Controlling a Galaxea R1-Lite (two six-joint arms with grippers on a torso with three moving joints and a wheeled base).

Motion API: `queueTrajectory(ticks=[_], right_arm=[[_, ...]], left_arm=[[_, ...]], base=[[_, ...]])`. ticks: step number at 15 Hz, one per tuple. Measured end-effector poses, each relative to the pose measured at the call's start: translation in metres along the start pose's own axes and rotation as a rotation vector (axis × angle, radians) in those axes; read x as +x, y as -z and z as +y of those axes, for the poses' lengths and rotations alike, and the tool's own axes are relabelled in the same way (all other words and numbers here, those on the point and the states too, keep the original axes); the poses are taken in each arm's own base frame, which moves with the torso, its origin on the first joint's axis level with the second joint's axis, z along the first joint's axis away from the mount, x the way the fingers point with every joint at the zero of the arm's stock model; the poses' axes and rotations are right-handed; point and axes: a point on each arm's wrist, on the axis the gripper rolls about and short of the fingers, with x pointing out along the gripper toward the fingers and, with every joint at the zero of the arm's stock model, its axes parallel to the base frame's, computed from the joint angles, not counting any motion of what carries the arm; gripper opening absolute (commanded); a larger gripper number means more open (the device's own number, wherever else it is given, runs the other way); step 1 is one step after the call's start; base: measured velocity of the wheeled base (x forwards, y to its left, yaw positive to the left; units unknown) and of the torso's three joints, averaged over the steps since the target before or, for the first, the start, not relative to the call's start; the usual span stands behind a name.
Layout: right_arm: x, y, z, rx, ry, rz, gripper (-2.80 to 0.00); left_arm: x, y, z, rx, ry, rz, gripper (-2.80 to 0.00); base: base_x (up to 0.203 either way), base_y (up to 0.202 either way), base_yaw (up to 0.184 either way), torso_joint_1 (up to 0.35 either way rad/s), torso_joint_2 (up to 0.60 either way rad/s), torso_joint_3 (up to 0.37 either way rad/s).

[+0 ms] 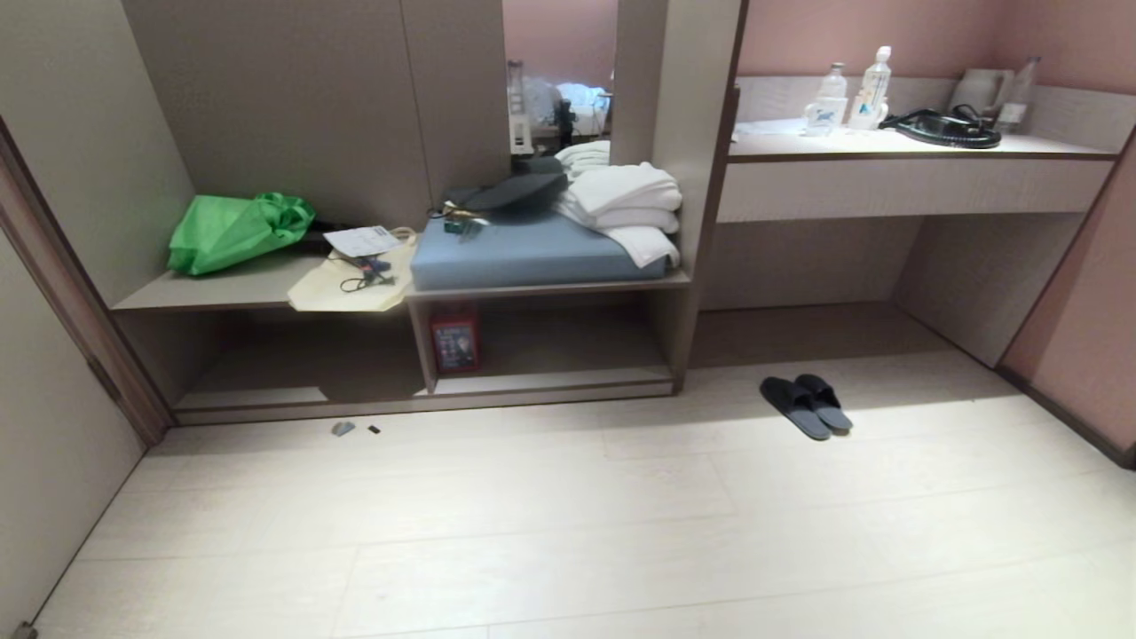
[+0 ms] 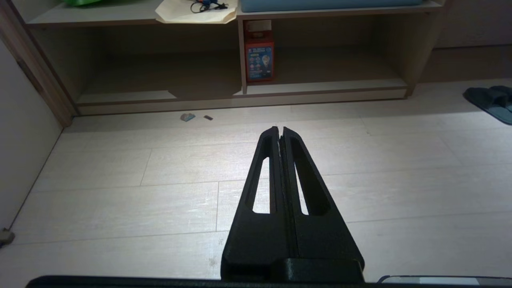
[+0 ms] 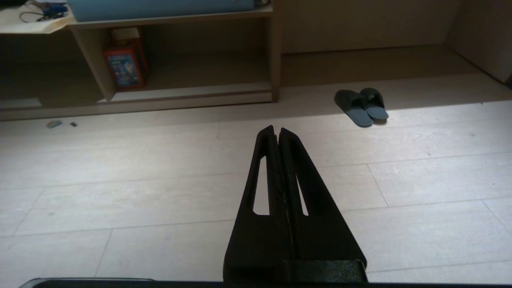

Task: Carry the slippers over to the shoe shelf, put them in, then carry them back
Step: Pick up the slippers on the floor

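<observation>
The slippers (image 1: pixel 806 405) sit side by side on the pale floor (image 1: pixel 568 532), right of centre in the head view, in front of the recess under the desk counter (image 1: pixel 914 146). The shoe shelf (image 1: pixel 550 351) lies left of them, beneath the blue cushion (image 1: pixel 532 253), with a red box (image 1: pixel 455 344) standing inside it. The left gripper (image 2: pixel 280 129) and right gripper (image 3: pixel 276 129) both hang over bare floor, fingers pressed together, holding nothing.

The pale plank floor (image 1: pixel 568 532) carries the slippers (image 1: pixel 806 406), side by side and touching, before the desk recess, plus two small scraps (image 1: pixel 343 429) near the shoe shelf (image 1: pixel 550 382). On the shelf's base board stands a red box (image 1: pixel 455 344).
</observation>
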Motion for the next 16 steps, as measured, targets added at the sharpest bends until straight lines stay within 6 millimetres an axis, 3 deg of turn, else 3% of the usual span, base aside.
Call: queueTrajectory(ticks=[16], right_arm=[[0.0000, 0.0000, 0.0000, 0.001, 0.000, 0.000, -2.80]], left_arm=[[0.0000, 0.0000, 0.0000, 0.000, 0.000, 0.000, -2.80]], base=[[0.196, 0.000, 0.000, 0.003, 0.00, 0.002]])
